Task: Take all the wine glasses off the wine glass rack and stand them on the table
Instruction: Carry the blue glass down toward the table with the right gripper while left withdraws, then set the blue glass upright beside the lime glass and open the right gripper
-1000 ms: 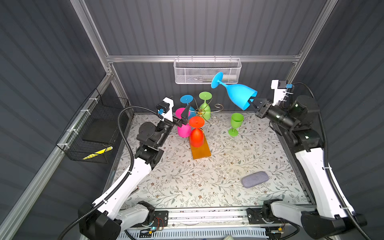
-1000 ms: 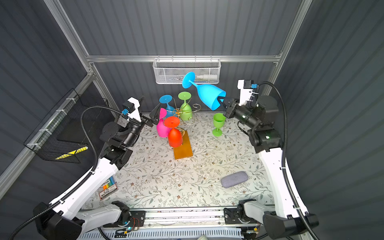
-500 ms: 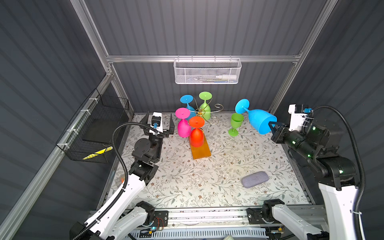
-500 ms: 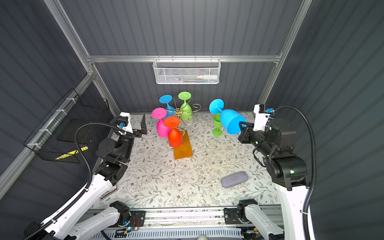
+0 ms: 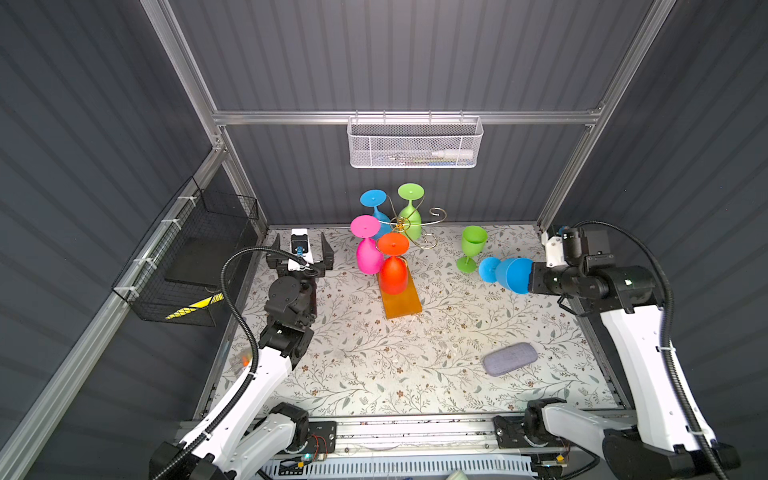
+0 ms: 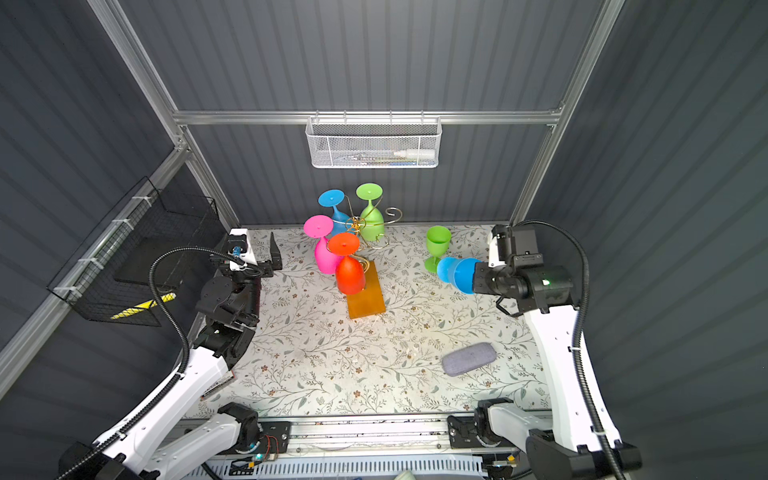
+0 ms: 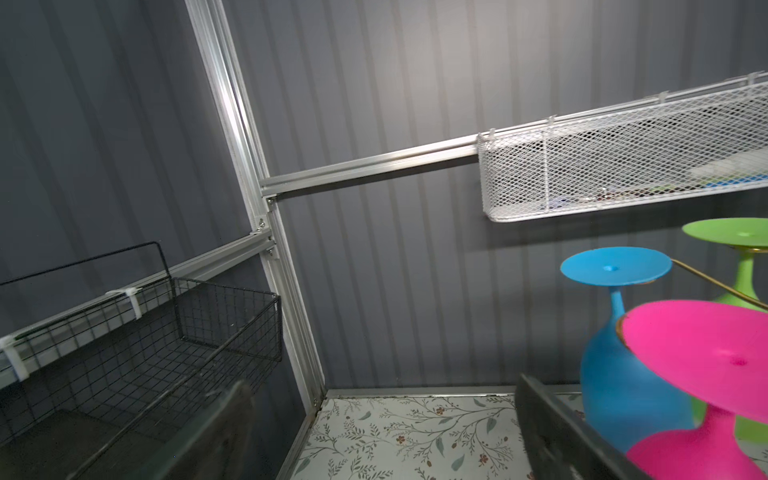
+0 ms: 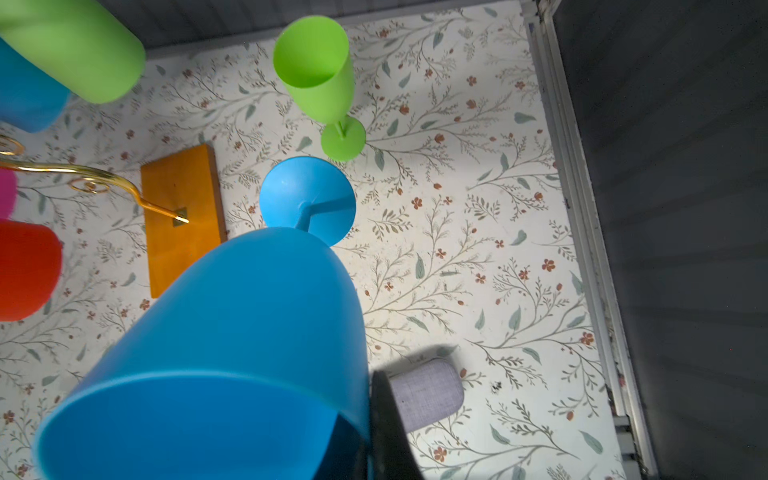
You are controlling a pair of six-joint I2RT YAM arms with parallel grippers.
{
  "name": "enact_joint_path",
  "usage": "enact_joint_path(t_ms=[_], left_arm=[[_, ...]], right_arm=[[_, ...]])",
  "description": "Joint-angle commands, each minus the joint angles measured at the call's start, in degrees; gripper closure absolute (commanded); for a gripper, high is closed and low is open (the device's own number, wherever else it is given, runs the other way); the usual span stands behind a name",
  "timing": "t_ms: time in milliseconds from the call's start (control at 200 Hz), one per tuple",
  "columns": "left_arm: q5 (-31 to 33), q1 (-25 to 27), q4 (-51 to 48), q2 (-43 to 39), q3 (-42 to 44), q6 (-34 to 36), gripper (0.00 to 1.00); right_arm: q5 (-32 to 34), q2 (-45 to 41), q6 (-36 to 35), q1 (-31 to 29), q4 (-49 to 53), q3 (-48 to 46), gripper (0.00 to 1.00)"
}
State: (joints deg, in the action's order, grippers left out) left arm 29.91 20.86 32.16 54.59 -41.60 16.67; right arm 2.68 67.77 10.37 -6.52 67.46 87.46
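The right fingers (image 5: 535, 277) are clamped on the rim of a blue plastic wine glass (image 5: 510, 272), held sideways over the floral bench (image 5: 374, 353), apart from the gold wire wine glass rack (image 5: 402, 300). The left fingers (image 5: 326, 251) are spread wide, empty.

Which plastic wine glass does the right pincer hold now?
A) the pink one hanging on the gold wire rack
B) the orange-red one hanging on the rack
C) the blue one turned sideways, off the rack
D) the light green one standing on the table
C: the right pincer is shut on the rim of the blue plastic wine glass, turned sideways beside the upright light green plastic glass.
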Motion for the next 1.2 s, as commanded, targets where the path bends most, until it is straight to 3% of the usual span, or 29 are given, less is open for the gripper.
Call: enact_joint_path(t_ms=[0,490,935,1196], left_arm=[[0.58,-0.69,-0.31,-1.02,0.14,-2.18,0.0],[-0.37,-0.82,-2.62,-1.94,0.8,1.08,0.01],[-1.43,-0.82,-2.49,-0.76,1.18,1.19,0.01],[-1.7,-0.82,-2.65,-0.4,1.19,1.53,0.01]], right_arm=[[2.79,2.52,-0.72,0.01,2.84,1.26,1.0],[6.99,26.68,-3.25,3.05,3.47,14.68,1.0],[2.3,44.48,-4.36,8.11,3.01,27.75,1.0],[4.3,52.82,-5.36,8.28,6.58,36.23,1.0]])
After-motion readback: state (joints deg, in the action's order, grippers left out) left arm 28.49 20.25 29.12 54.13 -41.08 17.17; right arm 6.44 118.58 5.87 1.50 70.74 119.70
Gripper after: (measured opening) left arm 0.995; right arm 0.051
